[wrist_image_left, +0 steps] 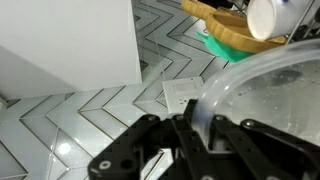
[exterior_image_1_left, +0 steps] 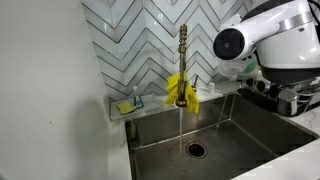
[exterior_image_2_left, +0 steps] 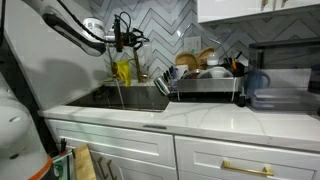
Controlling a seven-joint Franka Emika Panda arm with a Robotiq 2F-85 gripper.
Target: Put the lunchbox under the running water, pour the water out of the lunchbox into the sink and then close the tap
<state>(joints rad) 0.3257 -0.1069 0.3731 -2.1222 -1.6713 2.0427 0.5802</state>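
Observation:
My gripper (wrist_image_left: 196,126) is shut on the rim of the clear plastic lunchbox (wrist_image_left: 268,95), which fills the right of the wrist view. In an exterior view the gripper (exterior_image_2_left: 127,38) is held high, above the sink (exterior_image_2_left: 135,98) and near the tap's top. The brass tap (exterior_image_1_left: 183,48) stands upright with yellow rubber gloves round its lower part. The running water (exterior_image_1_left: 181,125) falls as a thin stream into the steel sink (exterior_image_1_left: 245,125), close to the round drain (exterior_image_1_left: 195,150). The robot arm (exterior_image_1_left: 270,40) is to the right of the tap, clear of the stream.
A sponge in a holder (exterior_image_1_left: 128,104) sits on the sink ledge. A dish rack (exterior_image_2_left: 205,82) full of dishes stands beside the sink, with wooden bowls (wrist_image_left: 230,22) showing in the wrist view. A wall outlet (wrist_image_left: 185,92) is on the chevron-tiled backsplash.

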